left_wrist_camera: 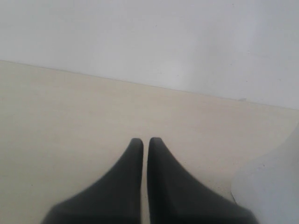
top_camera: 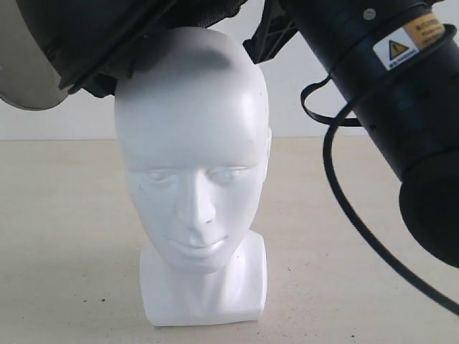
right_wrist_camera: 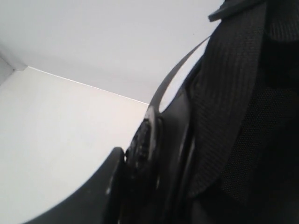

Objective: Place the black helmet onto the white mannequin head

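Observation:
The white mannequin head [top_camera: 193,165] stands upright on the table, face toward the exterior camera. The black helmet [top_camera: 93,32] hangs tilted over its crown, touching or nearly touching the top, with its smoky visor [top_camera: 25,68] at the upper left. In the right wrist view my right gripper [right_wrist_camera: 140,156] is shut on the helmet's rim [right_wrist_camera: 161,140], beside a woven strap [right_wrist_camera: 224,102]; only one finger [right_wrist_camera: 105,191] shows. My left gripper [left_wrist_camera: 145,142] is shut with nothing in it, low over the table, with a blurred white shape [left_wrist_camera: 275,186] beside it.
The right arm [top_camera: 387,79] comes in large from the upper right, and its black cable [top_camera: 344,193] loops down beside the head. The beige table [top_camera: 64,236] runs back to a white wall [top_camera: 301,93].

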{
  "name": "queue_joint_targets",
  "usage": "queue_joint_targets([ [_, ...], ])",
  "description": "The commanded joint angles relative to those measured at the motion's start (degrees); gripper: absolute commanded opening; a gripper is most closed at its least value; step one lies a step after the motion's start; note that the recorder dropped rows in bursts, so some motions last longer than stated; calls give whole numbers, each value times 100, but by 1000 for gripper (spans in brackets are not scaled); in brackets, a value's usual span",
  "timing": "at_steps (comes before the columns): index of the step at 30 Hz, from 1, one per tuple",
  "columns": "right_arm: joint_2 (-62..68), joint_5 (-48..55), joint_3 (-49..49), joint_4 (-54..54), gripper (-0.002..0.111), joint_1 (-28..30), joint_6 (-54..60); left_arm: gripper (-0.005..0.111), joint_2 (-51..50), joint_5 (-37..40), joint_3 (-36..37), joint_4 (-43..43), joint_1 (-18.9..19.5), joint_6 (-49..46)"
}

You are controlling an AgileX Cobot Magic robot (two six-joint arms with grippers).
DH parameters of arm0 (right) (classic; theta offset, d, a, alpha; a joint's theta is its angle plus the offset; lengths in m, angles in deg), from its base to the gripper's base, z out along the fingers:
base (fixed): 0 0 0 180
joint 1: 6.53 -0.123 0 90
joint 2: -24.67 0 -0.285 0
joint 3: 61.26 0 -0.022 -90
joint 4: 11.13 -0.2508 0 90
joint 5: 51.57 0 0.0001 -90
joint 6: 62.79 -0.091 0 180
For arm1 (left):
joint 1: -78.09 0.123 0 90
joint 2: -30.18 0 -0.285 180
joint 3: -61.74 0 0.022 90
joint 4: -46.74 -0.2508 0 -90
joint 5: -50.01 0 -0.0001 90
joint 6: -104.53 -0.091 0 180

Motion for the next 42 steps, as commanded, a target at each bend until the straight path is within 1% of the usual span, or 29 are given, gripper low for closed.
queue_joint_targets([
  [1, -308, -280, 192, -236, 0, 46, 330, 4, 6, -33, 16, 31, 7, -27],
  [5, -377, -280, 403, -24, 0, 299, 144, 4, 6, -33, 16, 31, 7, -27],
  [17, -377, -280, 508, -223, 0, 299, 289, 4, 6, -33, 16, 31, 7, -27],
  [42, -377, -280, 508, -136, 0, 299, 253, 4, 6, -33, 16, 31, 7, -27],
])
